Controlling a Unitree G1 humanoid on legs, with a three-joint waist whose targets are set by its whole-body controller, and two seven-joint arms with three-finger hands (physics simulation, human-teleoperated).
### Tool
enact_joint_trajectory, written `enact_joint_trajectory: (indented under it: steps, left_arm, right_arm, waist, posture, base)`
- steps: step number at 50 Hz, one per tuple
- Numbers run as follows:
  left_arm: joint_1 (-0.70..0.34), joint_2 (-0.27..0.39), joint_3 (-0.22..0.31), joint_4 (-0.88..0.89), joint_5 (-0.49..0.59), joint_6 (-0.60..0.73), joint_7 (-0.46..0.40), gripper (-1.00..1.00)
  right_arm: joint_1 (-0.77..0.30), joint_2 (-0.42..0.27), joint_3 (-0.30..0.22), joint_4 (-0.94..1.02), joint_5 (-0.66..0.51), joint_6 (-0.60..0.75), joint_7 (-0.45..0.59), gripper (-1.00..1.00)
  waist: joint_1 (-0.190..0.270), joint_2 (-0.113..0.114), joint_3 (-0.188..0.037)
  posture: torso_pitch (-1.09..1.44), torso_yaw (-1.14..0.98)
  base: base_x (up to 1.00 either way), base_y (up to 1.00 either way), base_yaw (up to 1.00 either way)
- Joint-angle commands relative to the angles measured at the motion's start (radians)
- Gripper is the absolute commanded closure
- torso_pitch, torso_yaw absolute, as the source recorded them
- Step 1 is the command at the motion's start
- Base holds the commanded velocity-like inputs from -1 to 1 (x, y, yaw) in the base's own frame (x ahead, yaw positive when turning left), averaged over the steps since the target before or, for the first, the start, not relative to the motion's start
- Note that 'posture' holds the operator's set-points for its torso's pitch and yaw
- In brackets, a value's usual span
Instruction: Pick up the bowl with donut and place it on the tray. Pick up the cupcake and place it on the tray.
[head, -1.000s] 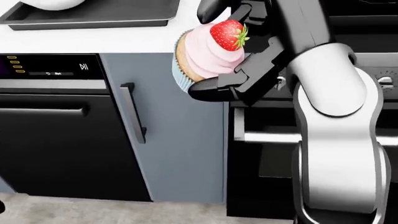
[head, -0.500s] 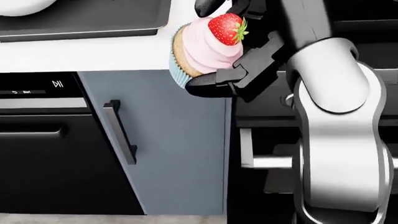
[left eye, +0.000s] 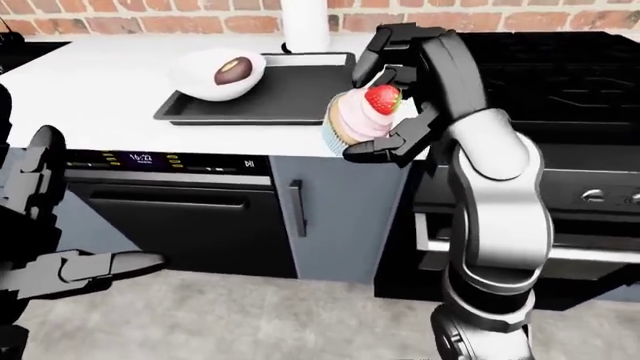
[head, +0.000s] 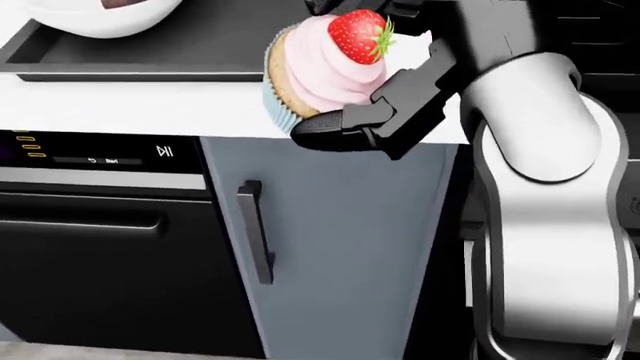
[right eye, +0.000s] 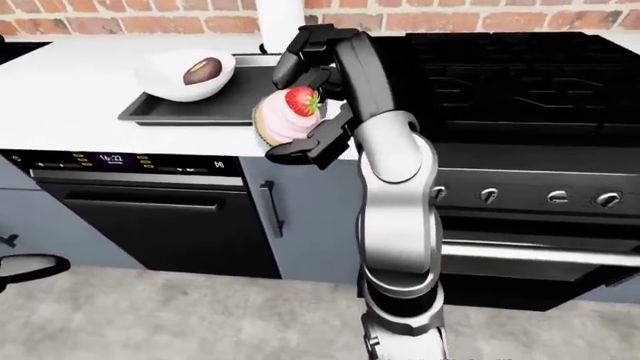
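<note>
Cupcake (head: 320, 67) is being gripped in the right hand (left eye: 395, 101), fingers closed round its base and wrapper, held just over the counter's edge. Compared with a second ago, the head view is being shifted, and the tray (left eye: 290, 101) is now being brought nearer, just left of and above the hand; delivery is judged close. Bowl with donut (left eye: 220, 73) is already being carried by the tray's far-left end. Only in the two eye views is the left hand (left eye: 85, 266) being shown, low, fingers spread, empty; in the head view it is being left out entirely.
</note>
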Motion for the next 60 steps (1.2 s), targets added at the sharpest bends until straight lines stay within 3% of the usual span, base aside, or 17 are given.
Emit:
enact_joint_trajectory:
  steps: [1,4,5,11,12,18,22,25,31,35,36,42,47,52,55,56,60]
  left_arm:
    - [-0.008,0.017,0.016,-0.013,-0.007,-0.03,0.007,-1.0]
    - [-0.007,0.019,0.018,-0.013,-0.012,-0.03,0.01,-1.0]
    - [-0.007,0.019,0.018,-0.013,-0.012,-0.03,0.01,-1.0]
    - [-0.006,0.017,0.021,-0.013,-0.012,-0.03,0.008,-1.0]
    - [-0.005,0.014,0.018,-0.013,-0.007,-0.03,0.005,-1.0]
    - [-0.002,0.009,0.011,-0.013,0.006,-0.034,-0.001,-1.0]
    - [0.002,0.009,0.007,-0.013,0.006,-0.039,0.0,-1.0]
    - [0.001,0.008,0.006,-0.013,0.01,-0.04,-0.001,-1.0]
    - [0.002,0.009,0.004,-0.013,0.01,-0.041,0.0,-1.0]
    - [-0.002,0.017,0.013,-0.013,-0.002,-0.037,0.005,-1.0]
    - [-0.001,0.018,0.013,-0.013,-0.003,-0.038,0.006,-1.0]
    - [0.003,0.023,0.027,-0.013,-0.017,-0.039,0.009,-1.0]
    - [0.006,0.017,0.026,-0.013,-0.011,-0.04,0.005,-1.0]
    - [-0.004,0.017,0.026,-0.013,-0.011,-0.031,0.005,-1.0]
    - [-0.001,0.017,0.03,-0.013,-0.013,-0.033,0.005,-1.0]
    - [0.0,0.017,0.031,-0.013,-0.014,-0.033,0.004,-1.0]
    - [0.001,0.017,0.037,-0.013,-0.018,-0.032,0.004,-1.0]
  right_arm:
    - [-0.025,-0.005,-0.003,-0.018,-0.006,-0.025,-0.012,1.0]
    - [-0.026,-0.007,-0.003,-0.016,-0.005,-0.024,-0.013,1.0]
    - [-0.027,-0.008,-0.002,-0.019,-0.007,-0.02,-0.013,1.0]
    - [-0.016,-0.007,0.002,-0.007,-0.012,-0.037,-0.013,1.0]
    - [-0.017,-0.007,0.004,-0.011,-0.016,-0.032,-0.011,1.0]
    - [-0.012,-0.003,0.002,-0.017,-0.022,-0.031,-0.006,1.0]
    - [-0.011,-0.002,0.003,-0.021,-0.024,-0.029,-0.004,1.0]
    - [-0.011,-0.001,0.003,-0.024,-0.025,-0.027,-0.003,1.0]
    - [-0.013,0.001,-0.006,-0.021,-0.012,-0.032,-0.012,1.0]
    - [-0.02,-0.004,-0.004,-0.02,-0.005,-0.03,-0.015,1.0]
    - [-0.021,-0.004,-0.002,-0.023,-0.006,-0.025,-0.014,1.0]
    - [-0.025,-0.004,0.005,-0.022,-0.012,-0.02,-0.01,1.0]
    - [-0.022,0.0,0.007,-0.022,-0.017,-0.022,-0.005,1.0]
    - [-0.019,0.001,0.002,-0.018,-0.012,-0.031,-0.008,1.0]
    - [-0.023,0.001,-0.002,-0.017,-0.008,-0.03,-0.012,1.0]
    - [-0.023,0.002,-0.002,-0.016,-0.005,-0.031,-0.014,1.0]
    - [-0.022,0.003,0.002,-0.015,-0.001,-0.032,-0.016,1.0]
  waist:
    - [0.002,0.005,-0.015]
    - [0.02,-0.042,-0.038]
    - [0.018,-0.014,-0.029]
    - [0.01,0.011,-0.047]
    - [0.006,0.017,-0.071]
    - [0.004,0.017,-0.06]
    - [-0.01,0.083,-0.056]
    - [-0.01,0.088,-0.037]
    - [-0.003,0.049,-0.03]
    - [0.019,-0.017,-0.048]
    - [0.017,0.014,-0.031]
    - [0.01,0.03,-0.062]
    - [-0.007,0.048,-0.026]
    - [-0.006,0.027,-0.04]
    - [0.006,-0.019,-0.041]
    - [0.007,-0.002,-0.057]
    - [0.014,-0.021,-0.026]
  posture:
    - [0.0,0.0]
    - [0.0,0.0]
    - [0.0,0.0]
    - [0.0,0.0]
    - [0.0,0.0]
    - [0.0,0.0]
    - [0.0,0.0]
    - [0.0,0.0]
    - [0.0,0.0]
    - [0.0,0.0]
    - [0.0,0.0]
    - [0.0,0.0]
    - [0.0,0.0]
    - [0.0,0.0]
    - [0.0,0.0]
    - [0.0,0.0]
    - [0.0,0.0]
  base:
    - [0.0,0.0,0.0]
    - [0.0,0.0,0.0]
    - [0.0,0.0,0.0]
    - [0.0,0.0,0.0]
    - [0.07,0.09,0.0]
    - [0.21,0.11,0.0]
    - [0.24,0.11,0.0]
    - [0.24,0.11,0.0]
    - [0.14,0.05,0.0]
    - [0.0,0.0,0.0]
    - [0.0,0.0,0.0]
    - [0.02,0.0,0.0]
    - [0.25,0.0,0.0]
    - [0.29,0.0,0.0]
    - [0.18,0.0,0.0]
    - [0.0,0.0,0.0]
    - [0.0,0.0,0.0]
